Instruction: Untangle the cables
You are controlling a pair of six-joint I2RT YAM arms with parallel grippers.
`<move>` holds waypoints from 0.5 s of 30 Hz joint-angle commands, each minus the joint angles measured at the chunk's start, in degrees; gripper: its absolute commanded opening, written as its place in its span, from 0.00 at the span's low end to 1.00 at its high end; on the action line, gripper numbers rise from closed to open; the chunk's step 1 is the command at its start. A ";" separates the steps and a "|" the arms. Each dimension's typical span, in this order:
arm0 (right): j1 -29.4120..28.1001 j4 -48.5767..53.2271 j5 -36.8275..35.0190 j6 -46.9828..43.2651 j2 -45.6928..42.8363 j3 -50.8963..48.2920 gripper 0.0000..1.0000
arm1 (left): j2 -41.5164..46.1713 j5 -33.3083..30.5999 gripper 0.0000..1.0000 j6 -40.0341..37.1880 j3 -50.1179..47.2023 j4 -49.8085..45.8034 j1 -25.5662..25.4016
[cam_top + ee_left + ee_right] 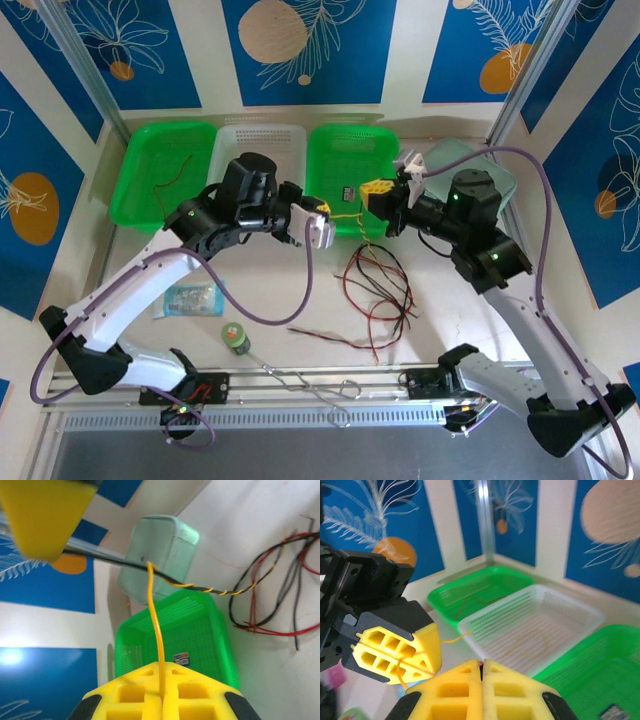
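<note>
Robot lab cell, not a home. Left arm and right arm are bolted to a metal rail at the near edge of a white table. Panels printed with blue leaf patterns box it in, joined by aluminium posts. Plastic trays line the back. Purple cords loop along the arms.

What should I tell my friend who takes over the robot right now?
Left gripper: shut on the yellow cable.
Right gripper: shut on the black cable the yellow one coils around.
Bunch of red and black cables: tangled on the table.
Done: one cable in the left green tray, one in the white tray.
Left: uncoil the yellow one, then separate the bunch.
</note>
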State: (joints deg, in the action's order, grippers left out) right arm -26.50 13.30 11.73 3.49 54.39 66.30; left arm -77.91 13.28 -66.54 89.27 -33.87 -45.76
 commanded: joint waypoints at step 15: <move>-1.82 -6.70 -28.17 -13.47 -4.00 15.01 0.00 | 0.30 -16.06 0.00 19.82 12.15 9.69 0.94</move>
State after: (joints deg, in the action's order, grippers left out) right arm -28.29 9.58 -11.11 -5.74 50.13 79.68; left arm -78.87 1.98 -49.78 102.65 -27.81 -45.39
